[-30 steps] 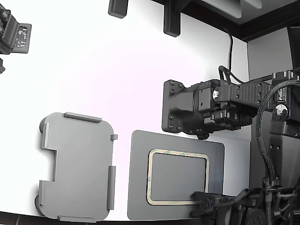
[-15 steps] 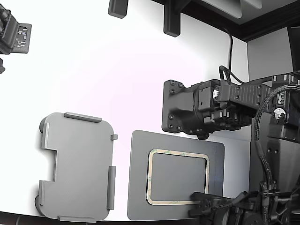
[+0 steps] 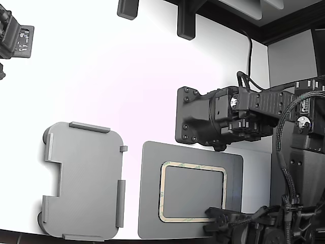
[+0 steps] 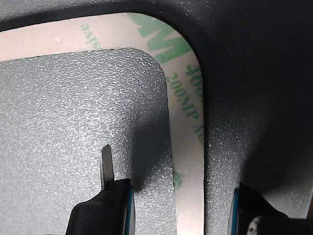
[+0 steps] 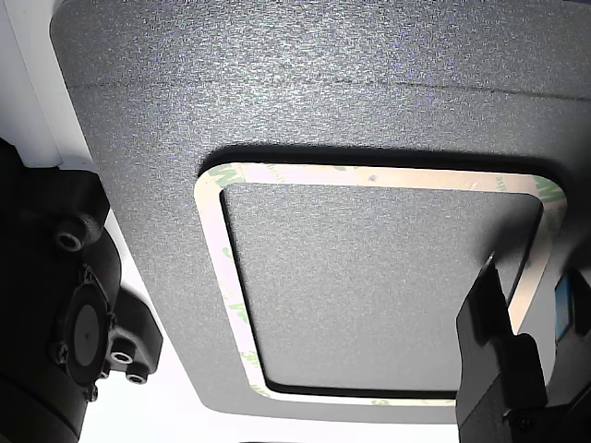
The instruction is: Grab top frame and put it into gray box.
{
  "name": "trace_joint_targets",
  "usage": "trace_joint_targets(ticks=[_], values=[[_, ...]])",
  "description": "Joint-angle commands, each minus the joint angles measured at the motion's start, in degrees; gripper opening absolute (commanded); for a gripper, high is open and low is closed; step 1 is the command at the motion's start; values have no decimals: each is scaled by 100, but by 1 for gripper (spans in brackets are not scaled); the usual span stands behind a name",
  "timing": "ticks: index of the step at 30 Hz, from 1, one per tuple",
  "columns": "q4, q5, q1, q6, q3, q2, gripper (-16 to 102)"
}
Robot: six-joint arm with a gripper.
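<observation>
Wrist view: gripper (image 4: 180, 205) open wide, one finger (image 4: 110, 205) inside the ring over the textured dark pad (image 4: 73, 137), the other finger (image 4: 254, 210) outside it, w/ one side strip of the top frame (image 4: 188, 147) running between them. Nothing clamped; can't tell if the tips touch the pad or frame. Frame strip is pale tan w/ green printed lettering, rounded corner just ahead of the fingers.

Other view: the dark finger (image 5: 494, 351) sits at one end of the top frame (image 5: 369, 177), inside the ring near a corner. Frame lies flat on the dark pad (image 5: 277, 74), slightly lifted shadow line along the far edge.

Exterior view: gripper (image 3: 216, 216) low at the near corner of the frame (image 3: 193, 165) toward the exterior view's right, arm and cables coming in from bottom right. Frame sits centred on the dark pad (image 3: 150, 203). Gray box (image 3: 84, 180) is on the white table (image 3: 127, 76) just beside the pad, toward the exterior view's left, not touching it. A second arm (image 3: 218, 119) hangs above the pad's far edge.
</observation>
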Motion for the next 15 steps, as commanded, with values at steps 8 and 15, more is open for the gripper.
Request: trace_joint_targets(ticks=[8, 15], values=[[-185, 53, 9, 70, 114, 316, 78], [-360, 88, 70, 149, 281, 387, 75]])
